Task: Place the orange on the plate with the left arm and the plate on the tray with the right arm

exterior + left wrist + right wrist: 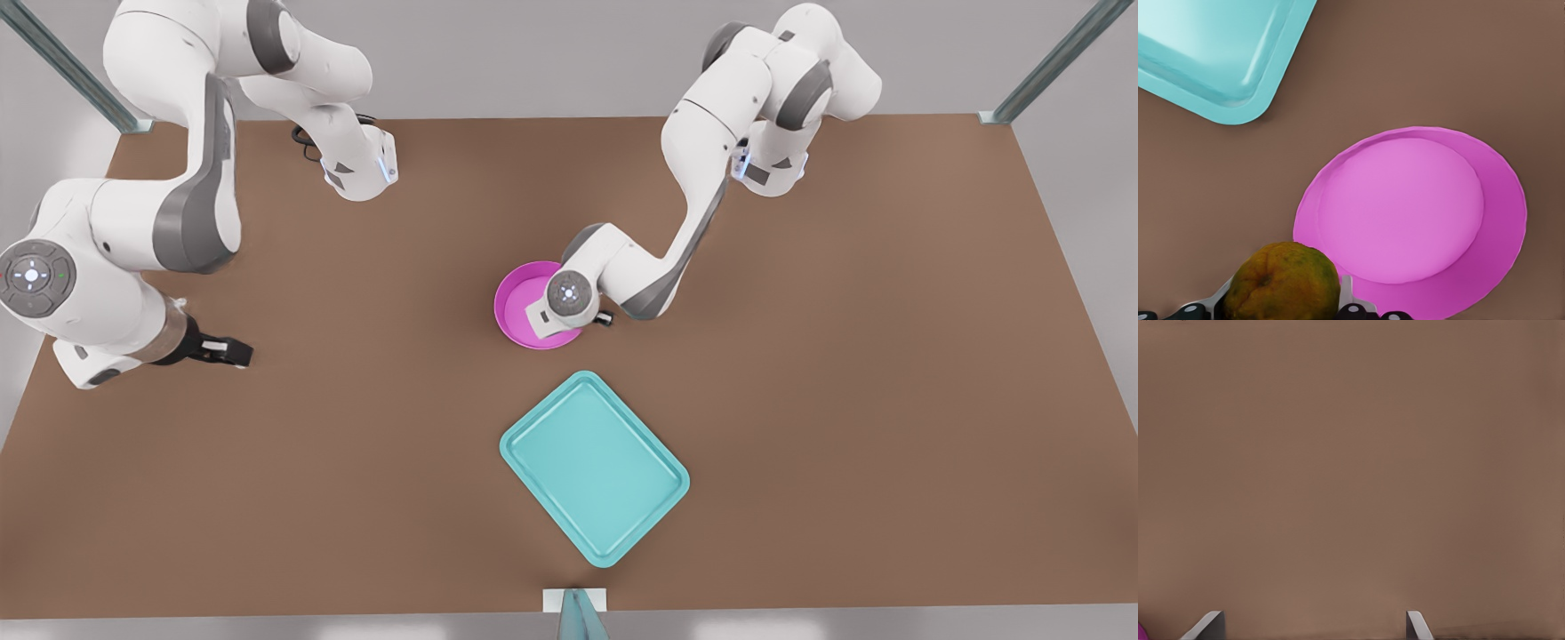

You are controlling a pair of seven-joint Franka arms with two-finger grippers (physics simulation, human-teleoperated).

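My left gripper [1281, 305] is shut on the orange [1281, 283], a bumpy yellow-orange fruit with green patches. The orange hangs by the rim of the pink plate [1405, 213], whose dish is bare. In the front view the left arm's wrist [569, 298] hangs over the plate [516, 307] near the table's middle and hides the orange. The teal tray [594, 467] lies nearer the front edge, apart from the plate; its corner [1218, 60] shows in the left wrist view. My right gripper [233, 353] waits open at the front view's left, fingertips [1208, 625] spread over bare table.
The brown table [889, 356] spreads wide to the front view's right. Metal frame posts [1049, 62] stand at the back corners, and a small white bracket [574, 600] sits at the front edge below the tray.
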